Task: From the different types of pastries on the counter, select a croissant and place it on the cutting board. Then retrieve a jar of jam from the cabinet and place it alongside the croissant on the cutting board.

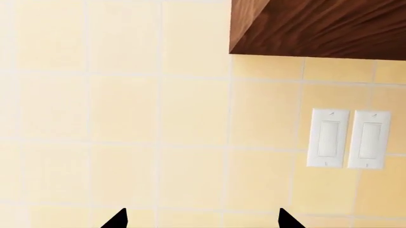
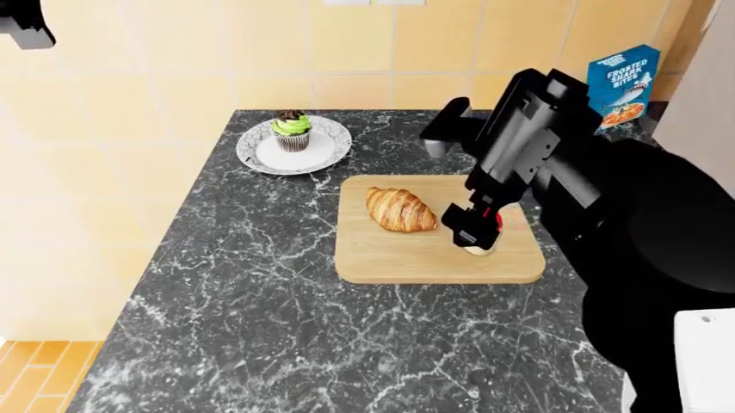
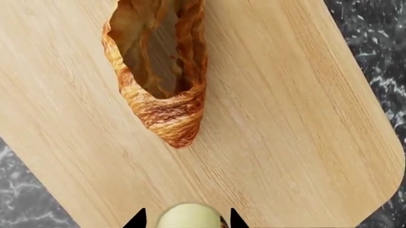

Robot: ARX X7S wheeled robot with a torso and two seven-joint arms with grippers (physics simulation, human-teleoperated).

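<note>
The golden-brown croissant lies on the light wooden cutting board on the dark marble counter. My right gripper hangs over the board just right of the croissant, shut on the jar of jam. The jar's pale body shows between the fingertips, with its lower end at the board. The cupcake with green frosting stands on a round plate at the back. My left gripper is raised, open and empty, facing the tiled wall.
A blue cereal box stands at the counter's back right. The left wrist view shows a wooden cabinet's underside and two white wall switches. The counter's left edge drops to an orange tiled floor.
</note>
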